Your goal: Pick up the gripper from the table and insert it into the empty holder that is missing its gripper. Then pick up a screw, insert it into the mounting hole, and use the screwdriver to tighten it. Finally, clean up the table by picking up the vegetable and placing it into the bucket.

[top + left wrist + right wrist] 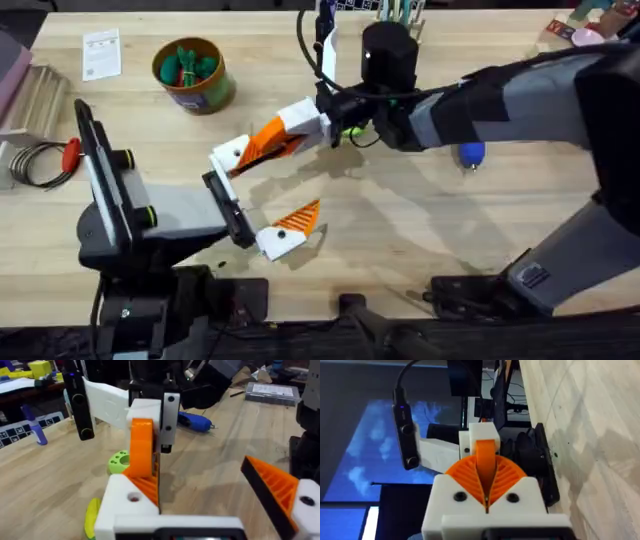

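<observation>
The orange gripper (262,140) is pinched in my right gripper (288,128), which is shut on it after reaching across from the right. One end of the piece meets the white holder (232,156) at the far jaw tip of my left gripper (258,196), which stands wide open. In the left wrist view the orange gripper (142,455) rises out of the holder (125,502). From the right wrist, ribbed pads (507,475) clamp the orange gripper (485,457). The blue screwdriver (471,153) lies right of centre. The bucket (193,75) stands far left. The screw is out of view; a yellow vegetable shows at the lower left of the left wrist view.
The bucket holds green toy vegetables. A green disc with holes (119,462) lies just behind the left jaw. A red-handled tool (70,152) and a cable coil sit at the left edge. The black cylinder (389,50) at the back centre is part of my right arm.
</observation>
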`<state>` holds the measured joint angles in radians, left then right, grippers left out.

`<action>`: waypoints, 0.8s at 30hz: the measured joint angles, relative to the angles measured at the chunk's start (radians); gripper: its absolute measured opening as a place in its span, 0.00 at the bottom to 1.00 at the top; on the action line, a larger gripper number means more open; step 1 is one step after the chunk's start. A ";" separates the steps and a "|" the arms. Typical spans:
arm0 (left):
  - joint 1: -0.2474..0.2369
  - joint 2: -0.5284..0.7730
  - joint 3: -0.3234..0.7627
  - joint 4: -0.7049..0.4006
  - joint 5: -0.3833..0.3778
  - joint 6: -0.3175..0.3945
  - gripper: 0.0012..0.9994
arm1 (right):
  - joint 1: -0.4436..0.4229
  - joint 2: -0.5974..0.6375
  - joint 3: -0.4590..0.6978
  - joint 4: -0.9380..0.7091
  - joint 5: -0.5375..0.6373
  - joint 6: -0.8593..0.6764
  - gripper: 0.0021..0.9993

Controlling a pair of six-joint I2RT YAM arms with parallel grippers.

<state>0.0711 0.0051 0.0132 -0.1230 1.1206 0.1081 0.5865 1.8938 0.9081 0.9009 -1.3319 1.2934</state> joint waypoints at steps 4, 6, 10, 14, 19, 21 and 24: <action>0.000 0.000 0.000 0.000 0.000 0.000 0.99 | 0.000 0.000 0.000 0.000 0.000 0.000 0.01; 0.000 0.000 0.000 -0.001 0.006 0.000 0.99 | 0.000 0.000 0.000 -0.002 0.007 0.001 0.21; -0.011 0.000 0.001 -0.006 0.037 0.000 0.99 | 0.021 0.000 0.017 0.004 0.033 -0.003 0.78; -0.011 0.000 0.001 -0.007 0.043 0.000 0.99 | 0.021 0.000 0.020 0.004 0.039 -0.004 0.83; -0.011 0.000 0.001 -0.007 0.043 0.000 0.99 | 0.003 0.000 0.021 0.004 0.046 -0.009 0.84; -0.011 0.000 0.001 -0.007 0.044 0.000 0.99 | -0.010 0.000 0.021 -0.004 0.048 -0.027 0.84; -0.011 0.000 0.001 -0.007 0.044 0.000 0.99 | -0.038 -0.013 0.025 -0.139 0.072 -0.096 0.84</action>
<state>0.0605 0.0054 0.0139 -0.1303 1.1645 0.1081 0.5490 1.8810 0.9334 0.7616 -1.2603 1.1971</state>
